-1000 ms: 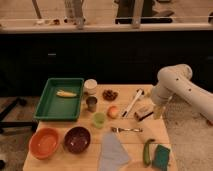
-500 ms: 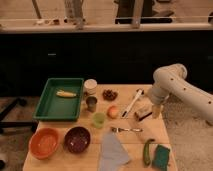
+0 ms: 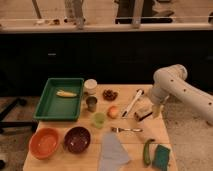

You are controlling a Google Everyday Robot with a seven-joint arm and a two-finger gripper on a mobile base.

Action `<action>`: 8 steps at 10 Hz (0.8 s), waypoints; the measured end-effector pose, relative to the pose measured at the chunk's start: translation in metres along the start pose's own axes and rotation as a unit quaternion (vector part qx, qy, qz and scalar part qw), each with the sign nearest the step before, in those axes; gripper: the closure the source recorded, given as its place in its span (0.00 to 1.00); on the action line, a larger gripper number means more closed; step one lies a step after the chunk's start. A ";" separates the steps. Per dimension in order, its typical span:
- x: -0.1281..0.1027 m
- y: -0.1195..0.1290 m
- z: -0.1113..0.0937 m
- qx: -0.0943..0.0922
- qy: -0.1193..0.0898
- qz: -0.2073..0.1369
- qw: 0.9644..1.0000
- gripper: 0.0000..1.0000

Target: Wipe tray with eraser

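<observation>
The green tray (image 3: pixel 50 107) lies at the table's left, with a small yellow item (image 3: pixel 66 93) inside near its far side. Right of centre lies the eraser (image 3: pixel 142 113), a small tan block with a dark underside. My gripper (image 3: pixel 158 108) hangs down from the white arm (image 3: pixel 172 82), just right of the eraser and close to it. Its fingers look open and hold nothing. About half the table's width separates the gripper from the tray.
A white-handled brush (image 3: pixel 132 102), an orange fruit (image 3: pixel 113 111), a fork (image 3: pixel 126 129), three small cups and a dark snack dish (image 3: pixel 109 94) crowd the middle. Along the front are an orange bowl (image 3: pixel 44 142), a purple bowl (image 3: pixel 77 139), a grey cloth (image 3: pixel 112 150), a cucumber (image 3: pixel 147 151) and a teal sponge (image 3: pixel 161 156).
The arm has barely moved, leaving the gripper about as close to the eraser as before. Nothing on the table has moved.
</observation>
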 end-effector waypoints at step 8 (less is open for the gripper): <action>0.039 -0.016 0.037 -0.027 0.021 -0.079 0.996 0.20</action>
